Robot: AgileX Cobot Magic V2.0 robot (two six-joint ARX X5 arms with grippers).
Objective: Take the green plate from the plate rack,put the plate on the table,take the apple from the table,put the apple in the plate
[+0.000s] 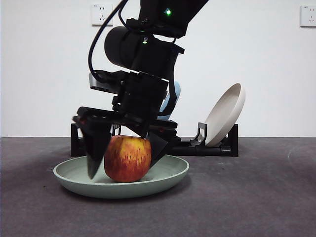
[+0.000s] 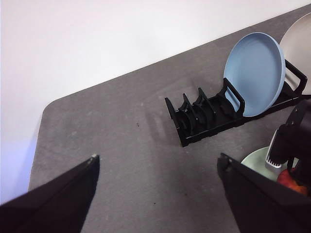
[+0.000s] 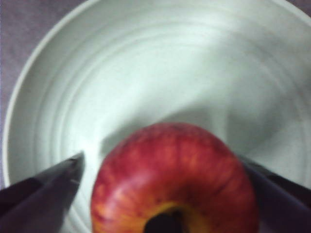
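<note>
Apple point(image 1: 127, 159) is sitting in the green plate point(image 1: 168, 178) on the counter point(image 1: 256, 197), lower centre of the front view. Right tool point(image 1: 126, 159) is straddling it, jaws spread slightly wider than the fruit. Left tool point(image 2: 158, 167) is hovering wide apart well away from the plate rack point(image 2: 209, 116), which is holding a blue plate point(image 2: 255, 73).

Red, yellow-streaked apple point(image 1: 127, 159); pale sage green plate point(image 1: 168, 178); black plate rack point(image 2: 209, 115).
</note>
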